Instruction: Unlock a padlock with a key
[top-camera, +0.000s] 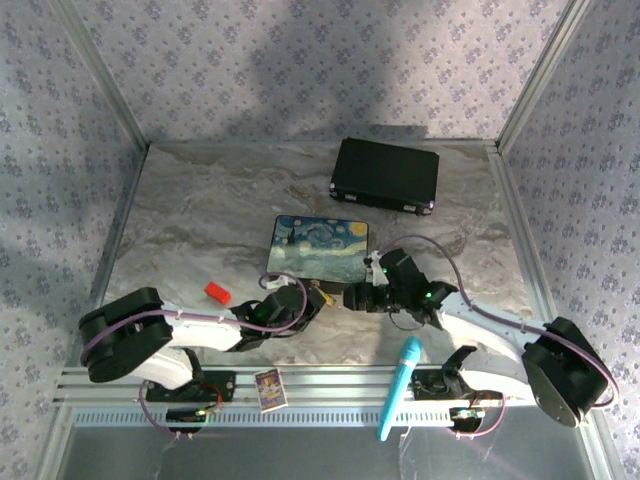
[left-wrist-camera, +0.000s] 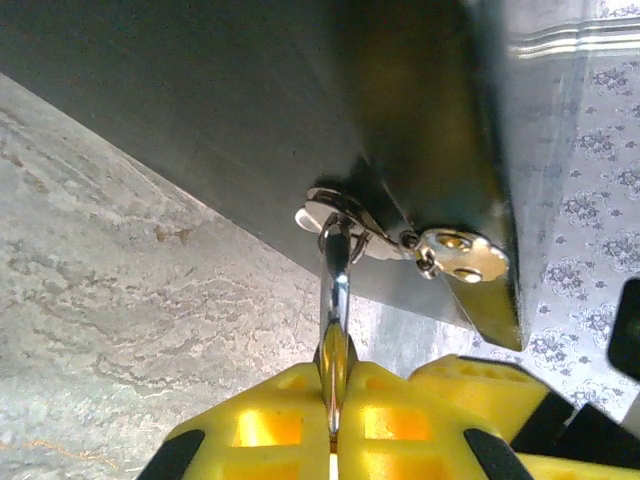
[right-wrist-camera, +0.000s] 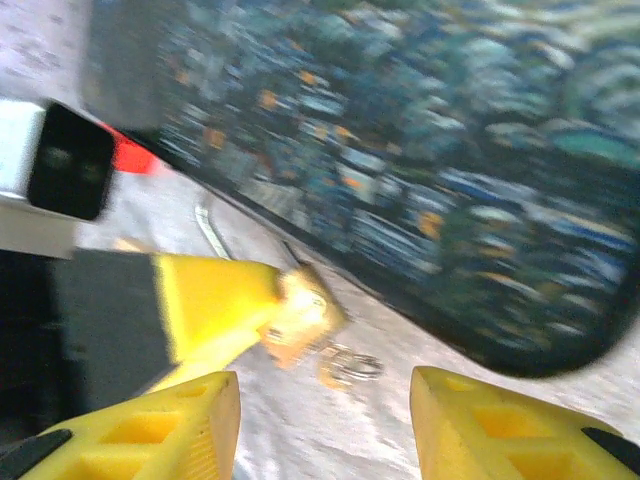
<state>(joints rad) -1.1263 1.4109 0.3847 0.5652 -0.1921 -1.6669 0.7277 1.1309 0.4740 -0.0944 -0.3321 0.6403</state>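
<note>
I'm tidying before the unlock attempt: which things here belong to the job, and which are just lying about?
Job: padlock, held in left pincer; keys; right pincer, open.
Lying about: tin, black case, red block, blue marker, card.

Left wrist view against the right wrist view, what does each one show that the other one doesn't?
Left wrist: a silver shackle and a flat key. Right wrist: the open right gripper, the red block, the painted top of the tin. Both: the left gripper shut on the padlock, the key ring, the tin, the table.
</note>
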